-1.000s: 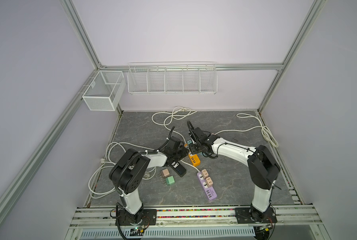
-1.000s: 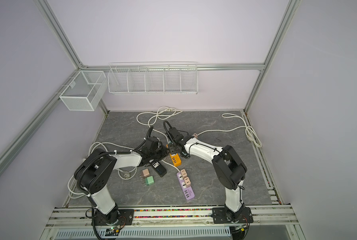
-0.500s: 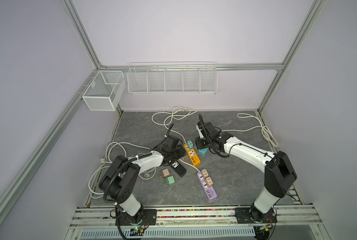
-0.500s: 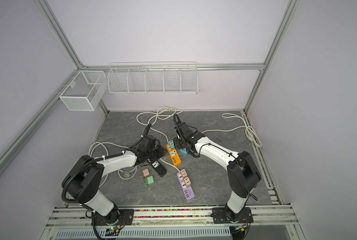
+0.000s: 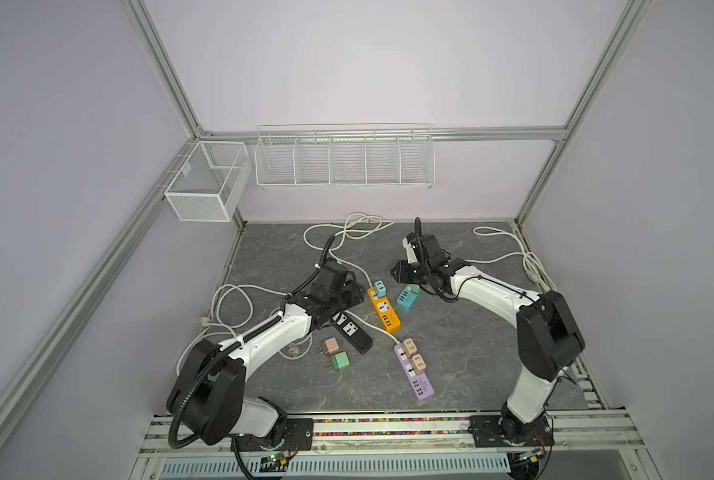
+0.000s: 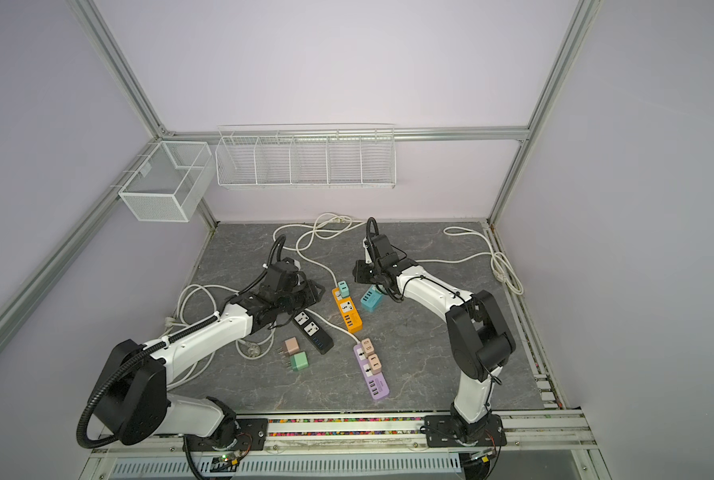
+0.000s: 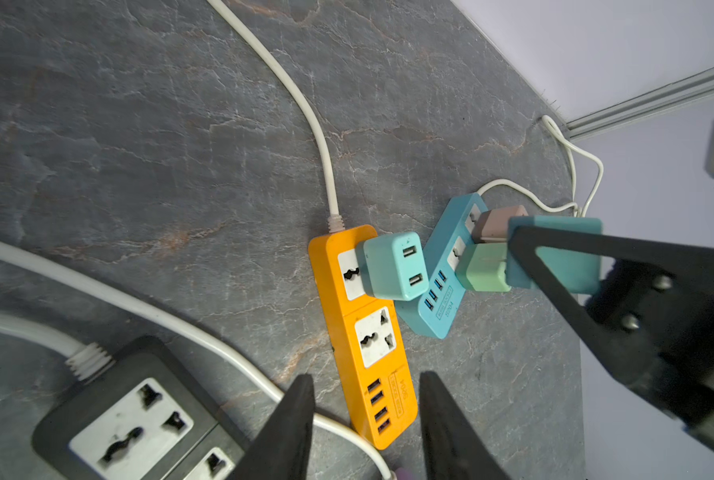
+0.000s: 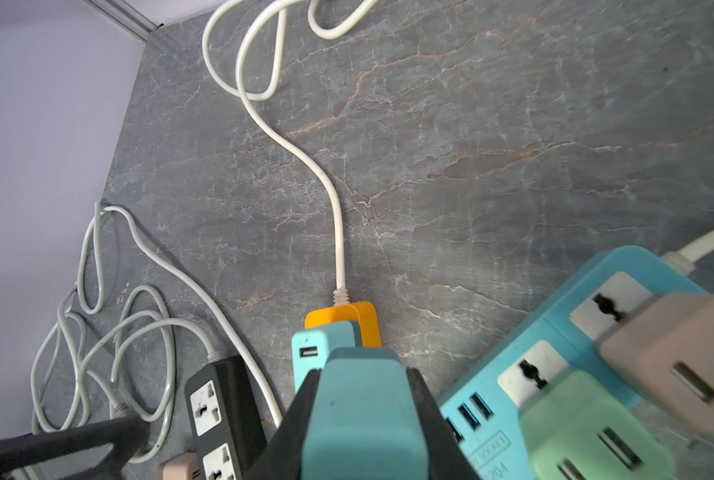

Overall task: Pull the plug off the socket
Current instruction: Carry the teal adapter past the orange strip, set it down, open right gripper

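As right tool (image 8: 363, 376) grips plug (image 8: 359, 419), boxy, seemingly plastic

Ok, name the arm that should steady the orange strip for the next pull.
Left. The left gripper is empty, its jaws open in the air to the left of the orange strip. The right gripper is shut on a teal plug, over by the blue strip.

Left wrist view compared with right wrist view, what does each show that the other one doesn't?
Only the left wrist view shows the empty socket and USB ports on the orange strip. Only the right wrist view shows the grey cable coil. Both show the blue strip with its green adapter and beige adapter, the black strip, and the teal plug gripped in the right end effector.
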Robot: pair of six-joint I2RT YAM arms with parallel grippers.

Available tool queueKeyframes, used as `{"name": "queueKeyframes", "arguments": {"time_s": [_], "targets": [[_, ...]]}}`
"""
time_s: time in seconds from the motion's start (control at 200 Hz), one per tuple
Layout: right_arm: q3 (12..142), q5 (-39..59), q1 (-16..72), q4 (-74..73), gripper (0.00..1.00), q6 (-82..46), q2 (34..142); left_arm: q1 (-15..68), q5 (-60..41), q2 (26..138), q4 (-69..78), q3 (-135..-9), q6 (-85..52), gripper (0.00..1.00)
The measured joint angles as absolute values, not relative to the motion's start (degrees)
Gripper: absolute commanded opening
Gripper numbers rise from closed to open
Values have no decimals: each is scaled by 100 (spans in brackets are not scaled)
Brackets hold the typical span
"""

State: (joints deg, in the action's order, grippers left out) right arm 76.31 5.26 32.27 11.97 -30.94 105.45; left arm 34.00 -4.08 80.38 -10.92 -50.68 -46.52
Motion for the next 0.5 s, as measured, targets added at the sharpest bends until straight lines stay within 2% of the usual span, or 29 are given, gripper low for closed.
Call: {"name": "queueKeyframes", "arguments": {"time_s": [0.5], "targets": [[8313,738,3197,860,31,-3376,11714,2993,-395,7513,-1151,-4676,-4613,46]]}}
